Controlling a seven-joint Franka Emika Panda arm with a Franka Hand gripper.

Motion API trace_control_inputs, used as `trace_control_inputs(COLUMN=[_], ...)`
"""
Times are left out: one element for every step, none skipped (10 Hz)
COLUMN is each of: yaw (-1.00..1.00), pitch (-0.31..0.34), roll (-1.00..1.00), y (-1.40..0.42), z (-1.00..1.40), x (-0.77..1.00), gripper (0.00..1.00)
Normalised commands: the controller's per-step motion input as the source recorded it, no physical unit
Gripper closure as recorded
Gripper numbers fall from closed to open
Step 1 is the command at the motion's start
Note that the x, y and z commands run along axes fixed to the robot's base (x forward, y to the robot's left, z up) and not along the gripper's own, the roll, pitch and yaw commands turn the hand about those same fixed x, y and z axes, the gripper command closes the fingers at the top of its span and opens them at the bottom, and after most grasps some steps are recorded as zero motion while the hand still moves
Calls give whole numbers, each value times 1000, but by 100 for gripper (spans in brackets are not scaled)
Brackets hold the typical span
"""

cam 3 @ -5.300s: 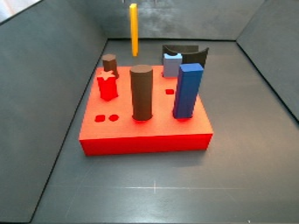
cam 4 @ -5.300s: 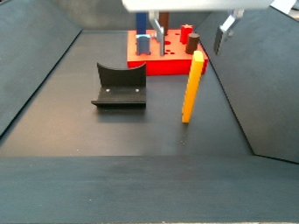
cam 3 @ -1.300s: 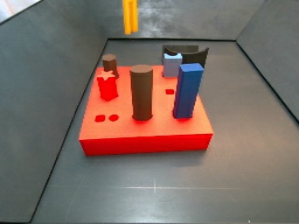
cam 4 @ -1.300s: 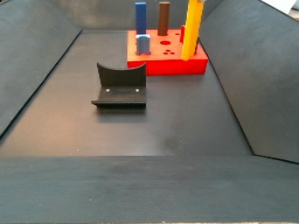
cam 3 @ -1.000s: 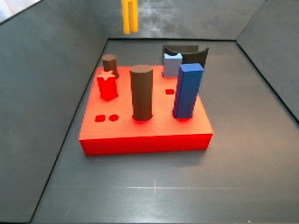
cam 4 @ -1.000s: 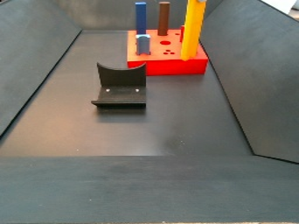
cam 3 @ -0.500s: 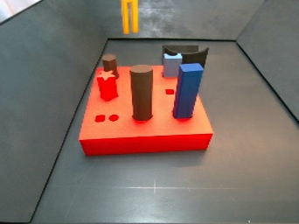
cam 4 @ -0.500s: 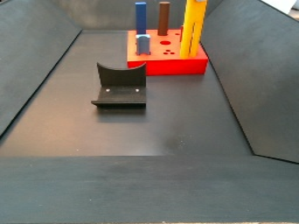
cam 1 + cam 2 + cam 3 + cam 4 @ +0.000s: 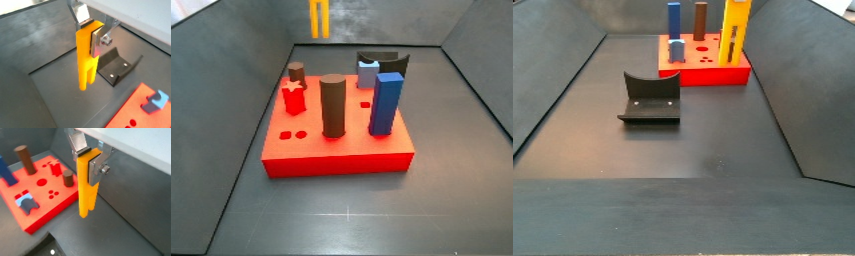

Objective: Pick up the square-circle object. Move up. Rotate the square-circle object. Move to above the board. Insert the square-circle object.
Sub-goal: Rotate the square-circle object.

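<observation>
I'm clamping my claw (image 9: 93,36) on the joined top end of the square-circle object (image 9: 87,55), keeping its two legs hanging straight down so they can drop into the board (image 9: 41,184) later. In a side view the piece (image 9: 319,19) is hanging high in the air at the back, well above the fixture (image 9: 117,66) on the floor (claw itself out of frame there). I'm judging the path open, though the dark brown cylinder (image 9: 334,105) and blue post (image 9: 386,103) are crowding the holes.
</observation>
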Motion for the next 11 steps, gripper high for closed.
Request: trace_control_inputs(yaw=[-1000, -1000, -1000, -1000, -1000, -1000, -1000, -1000, -1000, -1000, -1000], pitch=[10, 11, 12, 13, 14, 16, 17, 20, 23, 28, 31], roll=[0, 0, 0, 0, 0, 0, 0, -1, -1, -1, -1], y=[5, 5, 5, 6, 6, 6, 7, 7, 7, 7, 7], z=[0, 0, 0, 0, 0, 0, 0, 0, 1, 1, 1], x=[-1, -1, -1, -1, -1, -1, -1, -1, -1, -1, -1], gripper=[100, 100, 100, 100, 100, 100, 100, 100, 100, 100, 100])
